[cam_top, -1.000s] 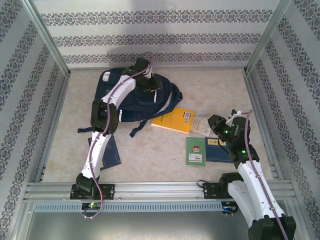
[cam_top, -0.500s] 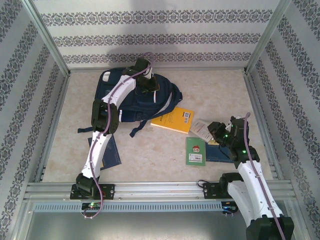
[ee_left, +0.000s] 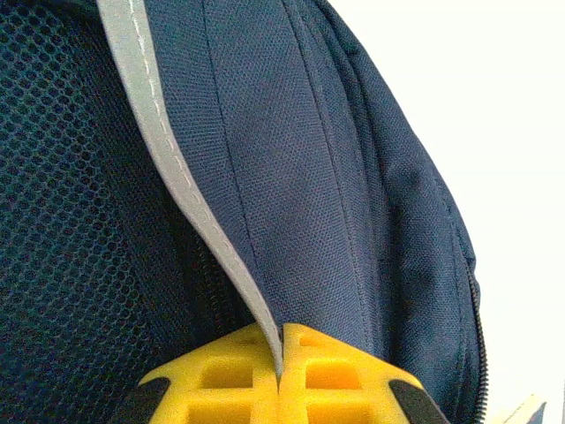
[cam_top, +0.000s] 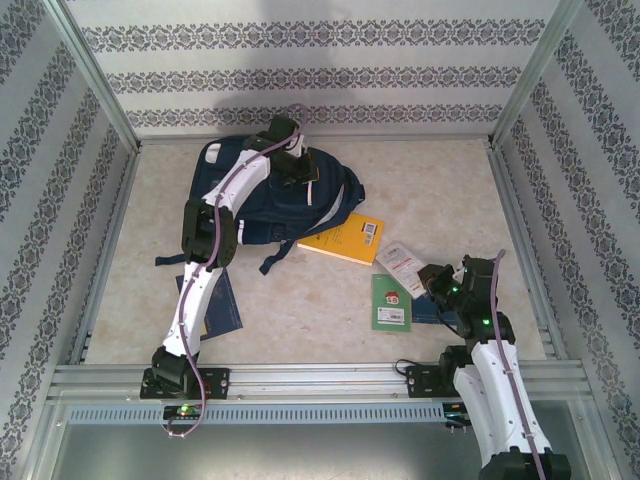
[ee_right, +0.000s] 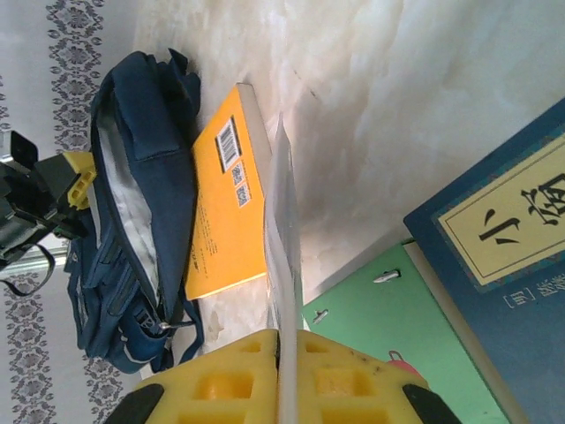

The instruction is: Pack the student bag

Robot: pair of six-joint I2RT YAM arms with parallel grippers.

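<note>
left gripper pinches student bag (right gripper clamps white booklet).

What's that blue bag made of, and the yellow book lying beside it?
The student bag looks like matte woven synthetic cloth: fine weave and stitched seams show, with open mesh lining and a smooth grey edging strip. The yellow book looks like paper under a smooth card cover; printed barcodes and a pale page edge show.

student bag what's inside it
The student bag is held open by the left gripper; pale grey lining shows inside, nothing else visible. Its deeper part is covered by fabric.
</note>
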